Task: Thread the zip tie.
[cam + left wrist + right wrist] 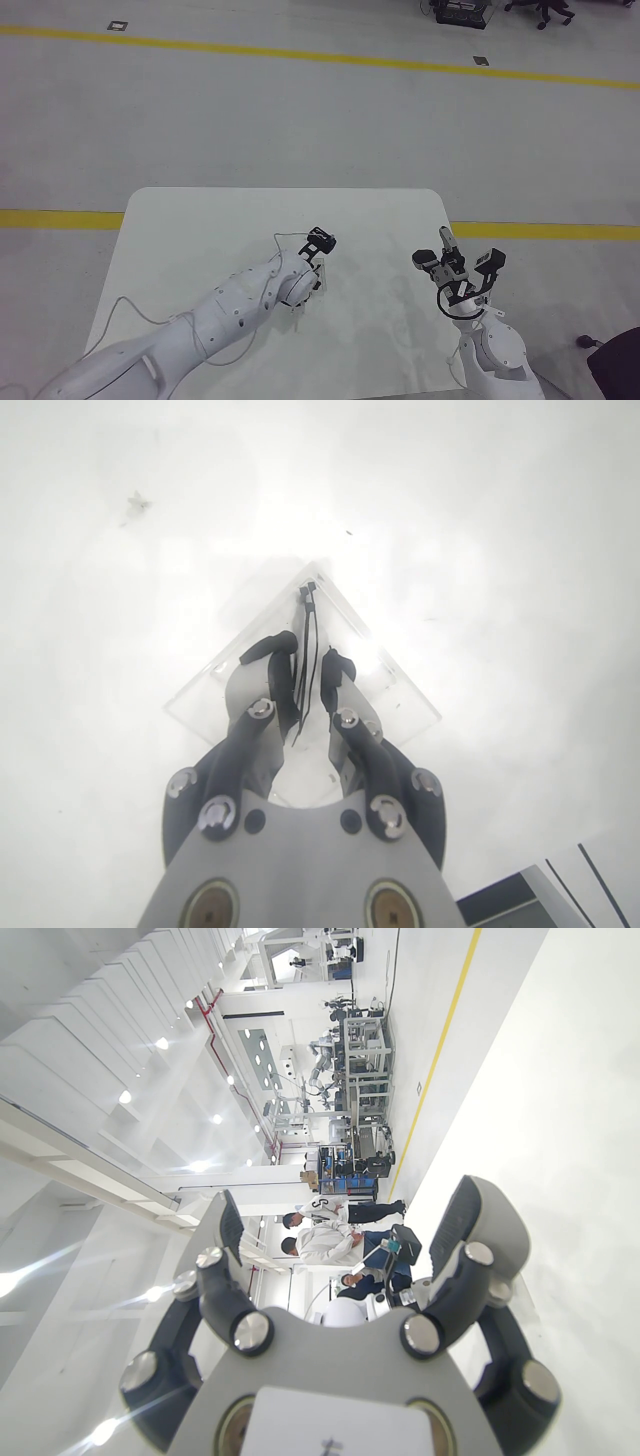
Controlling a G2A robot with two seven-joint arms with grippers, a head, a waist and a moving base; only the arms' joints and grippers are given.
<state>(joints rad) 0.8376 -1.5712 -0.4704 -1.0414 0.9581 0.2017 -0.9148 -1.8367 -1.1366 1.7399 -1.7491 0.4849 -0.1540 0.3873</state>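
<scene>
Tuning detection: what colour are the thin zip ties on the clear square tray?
Black thin zip ties; best in left wrist view.

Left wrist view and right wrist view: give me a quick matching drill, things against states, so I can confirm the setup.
Things:
1 zip ties
2 tray
3 left gripper
4 right gripper

States:
A open, empty, aimed at the room
B clear, holding the zip ties
C black, lying in the tray
D open, over the tray, fingers either side of the zip ties

Pairs: 1-C, 2-B, 3-D, 4-A
</scene>
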